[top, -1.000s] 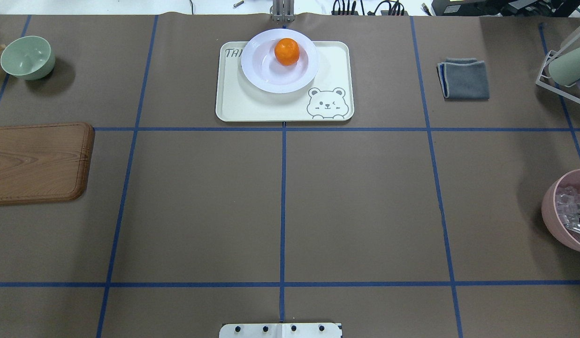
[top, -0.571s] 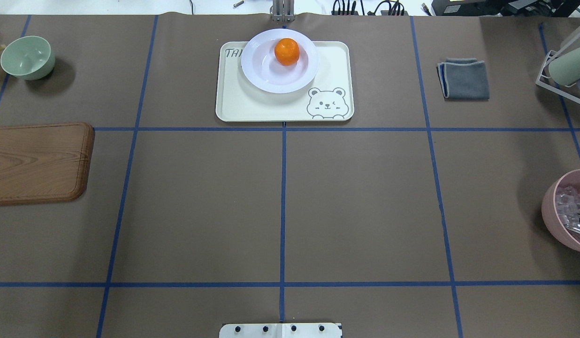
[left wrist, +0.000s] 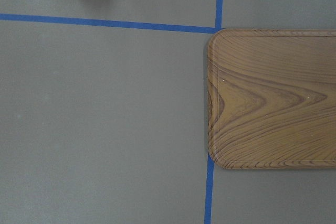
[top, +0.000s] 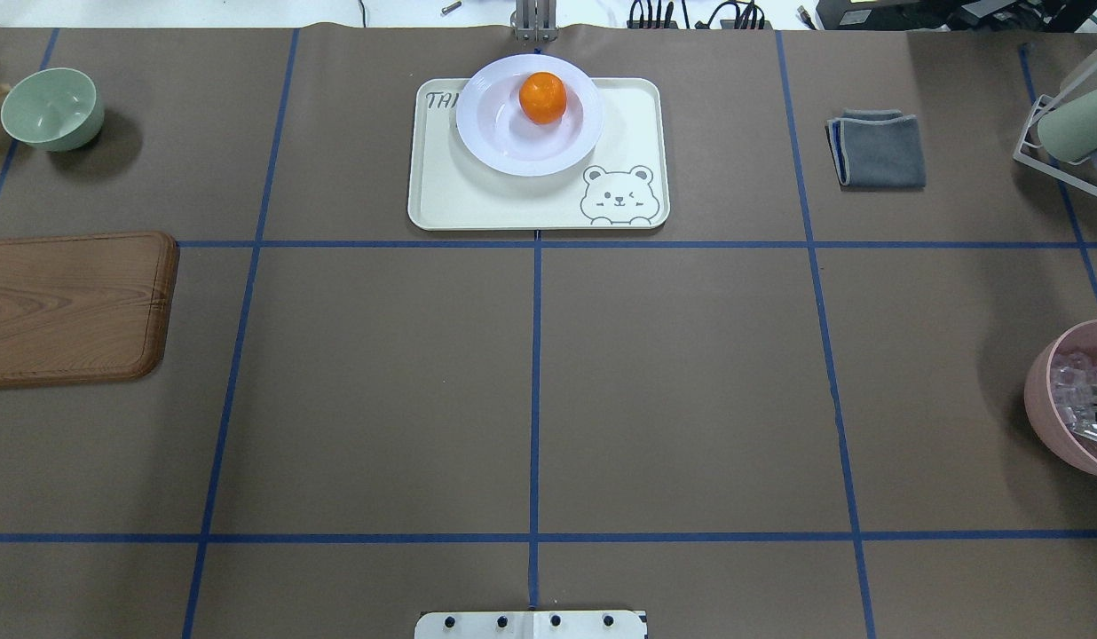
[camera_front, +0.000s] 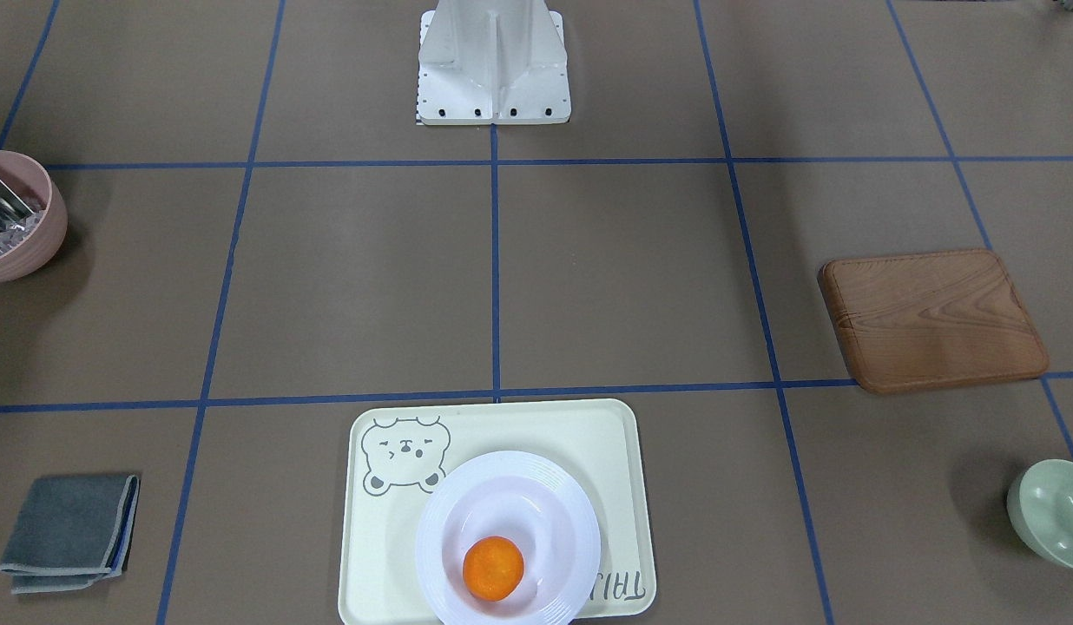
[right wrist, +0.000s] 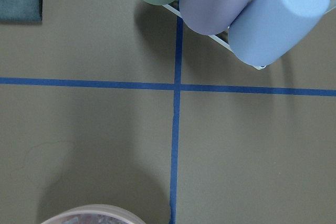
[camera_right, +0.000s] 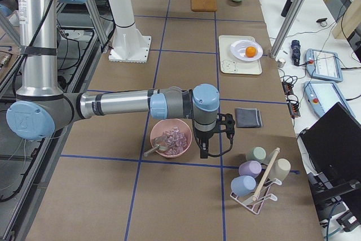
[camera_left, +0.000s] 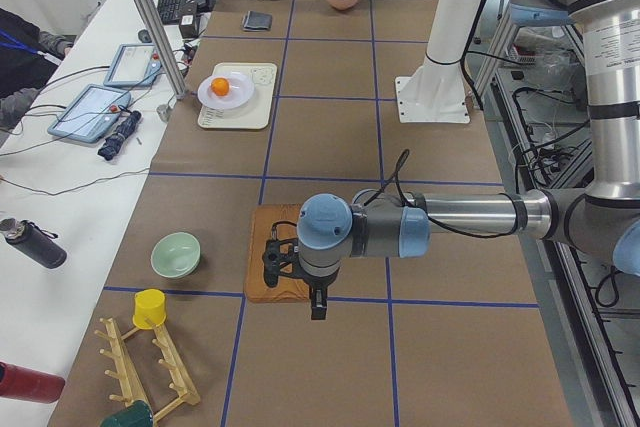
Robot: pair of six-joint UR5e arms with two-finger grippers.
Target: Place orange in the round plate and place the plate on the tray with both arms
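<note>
The orange [top: 542,97] lies in the sunken centre of the white round plate [top: 513,151]. The plate rests on the cream tray [top: 477,200] at the table's far middle, and its rim hangs slightly over the tray's far edge. The front-facing view shows the same orange [camera_front: 493,568], plate [camera_front: 536,486] and tray [camera_front: 606,451]. My left gripper [camera_left: 288,265] hovers beside the wooden board, far from the tray. My right gripper [camera_right: 219,131] hovers beside the pink bowl. Both show only in the side views, so I cannot tell whether they are open or shut.
A wooden board [top: 69,306] and a pale green bowl [top: 51,108] sit at the left. At the right are a folded grey cloth [top: 879,149], a pink bowl [top: 1077,399] holding clear pieces, and a cup rack [top: 1068,133]. The robot base [camera_front: 493,61] stands at the near middle.
</note>
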